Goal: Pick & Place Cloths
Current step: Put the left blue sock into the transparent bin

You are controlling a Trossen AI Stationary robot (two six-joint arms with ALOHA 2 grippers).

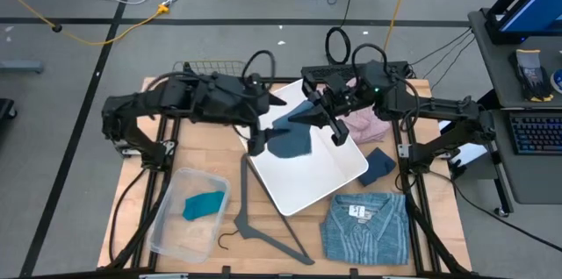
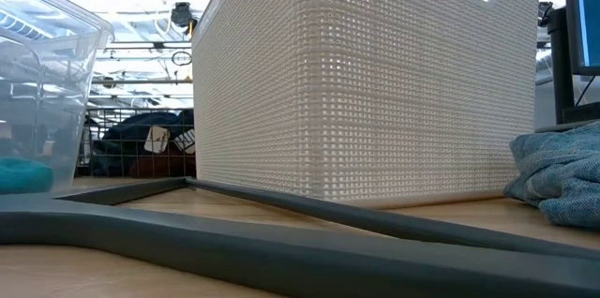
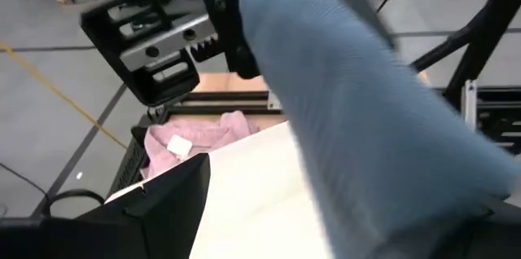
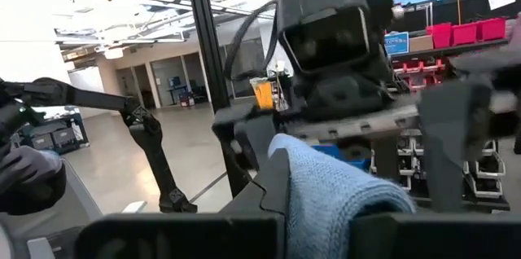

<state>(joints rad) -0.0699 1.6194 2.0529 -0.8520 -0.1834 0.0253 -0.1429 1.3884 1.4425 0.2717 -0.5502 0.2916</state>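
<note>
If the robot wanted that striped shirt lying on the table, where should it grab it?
Probably from straight above, pinching a raised fold near the collar by the white label. The striped shirt lies flat and folded on the table, so there is no edge to slide under; a fold gives the fingers something to close on. The right gripper is nearer.

1. A big white basket (image 1: 312, 160) sits in the middle of the wooden table (image 1: 198, 152).
2. A grey hanger (image 1: 263, 218) lies on the table just beside the white basket.
3. A clear plastic box (image 1: 180, 226) stands near the hanger, on the far side from the white basket.
4. A black wire basket (image 1: 351, 73) stands behind the white basket.
</note>
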